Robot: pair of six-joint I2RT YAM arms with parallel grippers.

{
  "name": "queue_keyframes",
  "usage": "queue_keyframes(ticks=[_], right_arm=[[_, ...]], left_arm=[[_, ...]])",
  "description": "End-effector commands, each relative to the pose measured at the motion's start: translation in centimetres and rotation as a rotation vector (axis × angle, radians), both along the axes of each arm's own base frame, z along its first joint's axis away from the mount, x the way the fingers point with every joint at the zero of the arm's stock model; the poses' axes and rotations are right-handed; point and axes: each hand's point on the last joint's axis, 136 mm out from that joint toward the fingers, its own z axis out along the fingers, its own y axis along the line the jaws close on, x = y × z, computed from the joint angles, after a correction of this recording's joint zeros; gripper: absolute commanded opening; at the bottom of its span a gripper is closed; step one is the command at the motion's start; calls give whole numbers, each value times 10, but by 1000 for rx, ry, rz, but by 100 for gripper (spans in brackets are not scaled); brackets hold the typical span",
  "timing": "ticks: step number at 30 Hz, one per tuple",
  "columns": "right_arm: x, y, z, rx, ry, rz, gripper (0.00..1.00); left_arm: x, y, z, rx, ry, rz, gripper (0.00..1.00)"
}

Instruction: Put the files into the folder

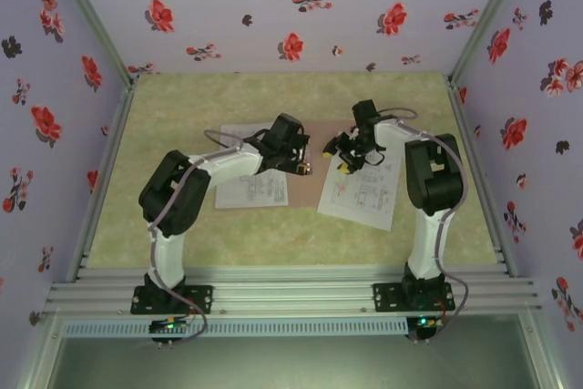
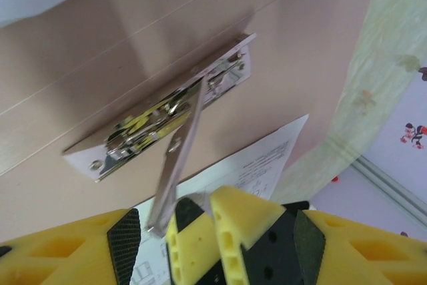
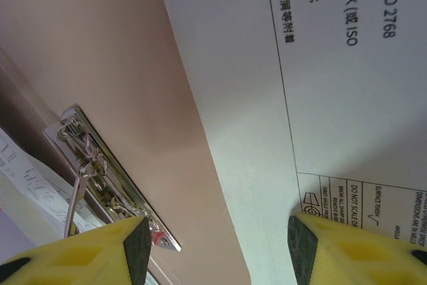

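The folder (image 2: 100, 51) lies open and flat in the middle of the bench (image 1: 182, 225), pinkish-brown inside, with its metal clip (image 2: 173, 108) running along the middle. One of the files, a printed sheet (image 1: 250, 189), lies over the left side. A second sheet (image 1: 360, 196) lies slightly askew over the right side, with its long edge near the clip but not under it.

From where I stand, the step in hand looks like working the clip. Its lever (image 2: 177, 158) is tipped up off the plate, and the left gripper (image 1: 299, 167) sits right at it. The jaws are partly apart and the lever's free end sits between them. The tip is against or very close to one finger, and I cannot tell whether it is actually pinched or just straddled.

The right gripper (image 3: 217, 248) hovers low over the right sheet and the bare strip of folder beside it. Its jaws are partly apart, it holds nothing, and neither pad touches the paper.

I would say the task is barely past its start, since the papers rest loose on the card and nothing is fastened.

The next move probably calls for keeping that lever up while a sheet is nudged sideways until its edge goes under the clamp. The second sheet would need squaring on top of it before the lever is pressed down. Thin paper on smooth card may skate or buckle rather than slide cleanly, so a light, flat push seems wiser than a pinch.
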Motion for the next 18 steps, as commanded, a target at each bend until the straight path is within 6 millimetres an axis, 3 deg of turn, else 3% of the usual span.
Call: queue_keyframes(ticks=[1,5,10,15,18], right_arm=[[-10,-4,-11,-39,41,20,59],[-12,-2,-13,-37,45,27,59],[-12,2,-15,-34,47,39,59],[-7,8,-4,-22,14,83,59],[-2,8,9,-26,-9,104,59]], left_arm=[[29,12,14,25,-61,40,64],[55,17,21,34,-110,42,64],[86,4,23,-21,-162,0,64],[89,-3,34,-44,-205,-61,64],[91,2,38,-39,-234,-79,65]])
